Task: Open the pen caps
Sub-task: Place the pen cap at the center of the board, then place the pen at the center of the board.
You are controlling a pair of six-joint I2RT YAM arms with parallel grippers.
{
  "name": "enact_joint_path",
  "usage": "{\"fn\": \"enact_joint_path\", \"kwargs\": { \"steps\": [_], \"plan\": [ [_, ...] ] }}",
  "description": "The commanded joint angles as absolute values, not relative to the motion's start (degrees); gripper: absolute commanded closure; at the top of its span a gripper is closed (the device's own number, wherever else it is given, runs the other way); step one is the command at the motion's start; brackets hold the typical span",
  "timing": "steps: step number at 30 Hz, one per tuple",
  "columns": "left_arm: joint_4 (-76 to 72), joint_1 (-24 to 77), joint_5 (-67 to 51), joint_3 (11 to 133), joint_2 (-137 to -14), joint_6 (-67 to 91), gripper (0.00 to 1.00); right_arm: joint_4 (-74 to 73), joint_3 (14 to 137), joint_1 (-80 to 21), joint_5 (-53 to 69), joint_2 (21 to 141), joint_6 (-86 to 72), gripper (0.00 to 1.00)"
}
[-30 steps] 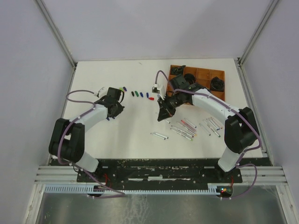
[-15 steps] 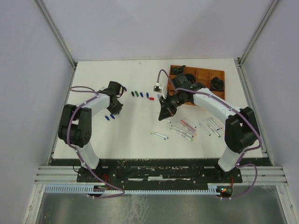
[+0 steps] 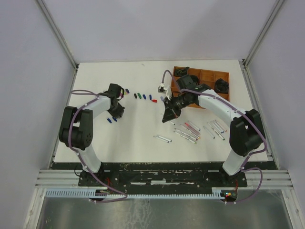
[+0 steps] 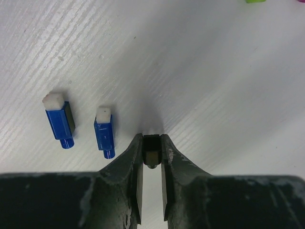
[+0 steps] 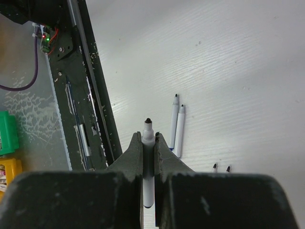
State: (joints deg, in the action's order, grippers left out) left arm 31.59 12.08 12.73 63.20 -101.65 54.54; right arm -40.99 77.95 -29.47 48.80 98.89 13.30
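My left gripper is low over the table at the left and shut on a small black pen cap between its fingertips. Two blue caps lie just left of it. More caps, green, blue and red, lie in a row mid-table. My right gripper is shut on an uncapped white-grey pen with a black tip, held above the table. Several pens lie at the right of the table.
A brown compartment tray with dark items stands at the back right. Two pens lie near the middle. A green cap lies beyond the left gripper. The black base rail runs along the near edge.
My left arm has swung and brought its gripper down next to the two blue caps. My right gripper has shifted only slightly with the pen.
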Motion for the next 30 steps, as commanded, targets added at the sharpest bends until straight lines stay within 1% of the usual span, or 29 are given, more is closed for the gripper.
{"fn": "enact_joint_path", "kwargs": {
  "steps": [1,4,6,9,11,16,23,30],
  "plan": [
    [30.9,11.7,11.9,61.7,-100.0,55.5,0.77,-40.6,78.1,-29.0,49.9,97.5,14.0,0.98],
    [30.9,11.7,12.0,61.2,-99.6,55.8,0.73,-41.3,78.3,-28.9,47.8,98.3,15.2,0.98],
    [30.9,11.8,12.1,61.0,-99.2,56.0,0.73,-42.0,78.5,-29.0,46.9,99.0,16.0,0.98],
    [30.8,11.6,12.5,60.5,-98.7,56.5,0.67,-42.3,78.6,-28.9,46.1,100.0,16.6,0.98],
    [30.8,11.6,12.6,60.2,-98.2,56.7,0.66,-42.5,78.8,-28.9,45.5,100.3,16.8,0.98],
    [30.7,11.6,12.8,59.6,-97.5,57.3,0.61,-42.8,78.8,-28.9,45.0,100.7,17.0,0.98],
    [30.5,11.7,11.5,59.8,-94.9,56.7,0.59,-43.1,78.5,-29.3,43.5,102.1,18.1,0.98],
    [30.3,11.7,9.0,57.8,-85.8,55.3,0.57,-42.7,78.0,-31.6,38.1,104.8,19.4,0.97]
  ]
}}
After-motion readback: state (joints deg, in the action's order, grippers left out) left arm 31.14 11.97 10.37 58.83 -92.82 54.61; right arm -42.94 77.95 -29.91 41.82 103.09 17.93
